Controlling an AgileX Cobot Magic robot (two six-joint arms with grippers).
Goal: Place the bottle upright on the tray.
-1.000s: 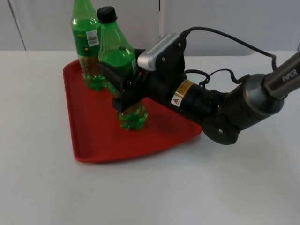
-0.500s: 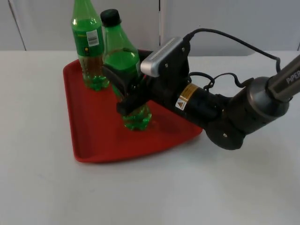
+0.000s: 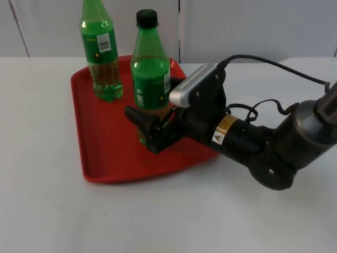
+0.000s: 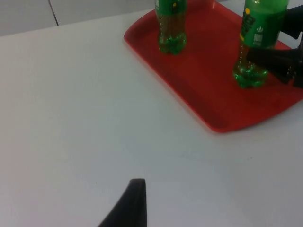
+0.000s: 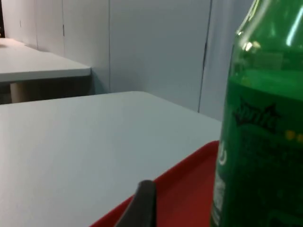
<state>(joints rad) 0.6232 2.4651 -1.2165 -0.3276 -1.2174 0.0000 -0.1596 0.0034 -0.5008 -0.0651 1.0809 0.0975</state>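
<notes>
A green bottle with a black cap [image 3: 150, 74] stands upright on the red tray [image 3: 105, 142], near its middle. My right gripper [image 3: 146, 132] is low at the bottle's base, open, its fingers [image 4: 277, 57] flanking the lower body without squeezing it. The right wrist view has the same bottle [image 5: 260, 142] close up over the tray's rim [image 5: 189, 189]. From the left wrist view the bottle [image 4: 259, 28] also stands straight on the tray [image 4: 203, 85]. My left gripper [image 4: 135, 208] waits above bare table, far from the tray.
A second green bottle [image 3: 100, 47] stands upright at the tray's far left corner, also seen as the second bottle [image 4: 170, 28] from the left wrist. White table surrounds the tray, with the grey partition wall [image 3: 237, 26] behind it.
The bottle went from tilted to upright and shifted right on the tray. My right gripper slid from its mid-body down to its base, drew back and let go.
</notes>
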